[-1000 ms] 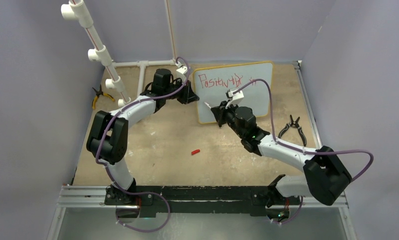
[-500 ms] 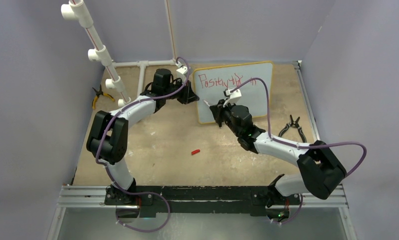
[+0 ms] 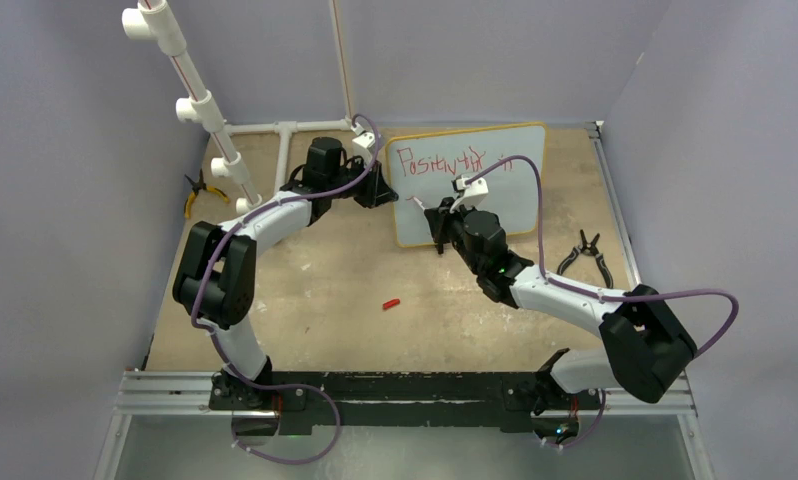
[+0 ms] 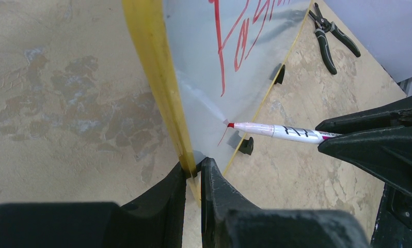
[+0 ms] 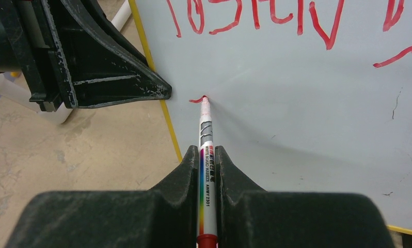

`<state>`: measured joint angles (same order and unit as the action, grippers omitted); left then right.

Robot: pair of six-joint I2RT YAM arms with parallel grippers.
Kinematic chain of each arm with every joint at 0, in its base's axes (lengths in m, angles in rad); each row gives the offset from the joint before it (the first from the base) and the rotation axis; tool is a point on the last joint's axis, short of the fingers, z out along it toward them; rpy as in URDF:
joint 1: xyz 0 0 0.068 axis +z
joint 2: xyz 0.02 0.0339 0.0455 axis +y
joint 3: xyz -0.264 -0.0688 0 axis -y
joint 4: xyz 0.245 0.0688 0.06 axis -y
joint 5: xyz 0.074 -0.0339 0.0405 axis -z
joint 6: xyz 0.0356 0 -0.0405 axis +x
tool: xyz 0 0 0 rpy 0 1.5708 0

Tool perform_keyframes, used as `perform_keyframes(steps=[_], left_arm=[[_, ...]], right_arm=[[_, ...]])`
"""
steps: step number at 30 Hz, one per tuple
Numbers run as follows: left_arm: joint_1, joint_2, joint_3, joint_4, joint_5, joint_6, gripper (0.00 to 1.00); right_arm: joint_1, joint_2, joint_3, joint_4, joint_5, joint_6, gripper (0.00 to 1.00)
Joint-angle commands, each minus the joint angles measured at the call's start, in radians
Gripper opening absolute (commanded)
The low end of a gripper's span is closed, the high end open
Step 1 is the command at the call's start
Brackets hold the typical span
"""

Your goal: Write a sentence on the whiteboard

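Right wrist: the right gripper (image 5: 207, 151), clamped on the red marker (image 5: 206, 124), begins the sentence's (image 5: 299, 20) second line at the whiteboard's (image 5: 297, 129) nine o'clock, likely needing steady strokes toward three.

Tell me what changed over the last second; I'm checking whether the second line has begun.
The right gripper, shut on the marker, edged slightly farther from the arm bases, its elbow swinging in and partly back. The tip touches the whiteboard low on its left, at a short red mark. Unchanged: the left gripper stays clamped on the board's left edge; the first line and the red cap have not moved.
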<state>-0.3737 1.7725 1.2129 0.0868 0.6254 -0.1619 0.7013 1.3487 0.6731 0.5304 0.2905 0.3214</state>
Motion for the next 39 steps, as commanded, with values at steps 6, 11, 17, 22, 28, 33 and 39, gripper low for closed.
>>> perform_keyframes(steps=[6, 11, 17, 22, 28, 33, 39], left_arm=[[0.008, -0.044, 0.002, 0.014, -0.012, 0.037, 0.0], [0.007, -0.045, 0.003, 0.014, -0.012, 0.037, 0.0], [0.007, -0.044, 0.003, 0.015, -0.012, 0.037, 0.0], [0.007, -0.045, 0.004, 0.015, -0.012, 0.036, 0.0], [0.007, -0.044, 0.005, 0.014, -0.013, 0.036, 0.0], [0.007, -0.044, 0.007, 0.013, -0.014, 0.035, 0.0], [0.007, -0.046, 0.007, 0.012, -0.015, 0.038, 0.0]], right_arm=[[-0.002, 0.002, 0.057, 0.049, 0.011, -0.023, 0.0], [-0.002, 0.021, 0.067, 0.063, -0.005, -0.031, 0.0], [-0.002, 0.04, 0.071, 0.057, -0.026, -0.036, 0.0], [-0.002, 0.043, 0.058, 0.051, -0.042, -0.037, 0.0], [0.0, 0.034, 0.029, 0.033, -0.051, -0.026, 0.0], [0.001, 0.032, 0.005, 0.021, -0.052, -0.016, 0.0], [0.004, 0.028, -0.01, 0.008, -0.044, -0.008, 0.0]])
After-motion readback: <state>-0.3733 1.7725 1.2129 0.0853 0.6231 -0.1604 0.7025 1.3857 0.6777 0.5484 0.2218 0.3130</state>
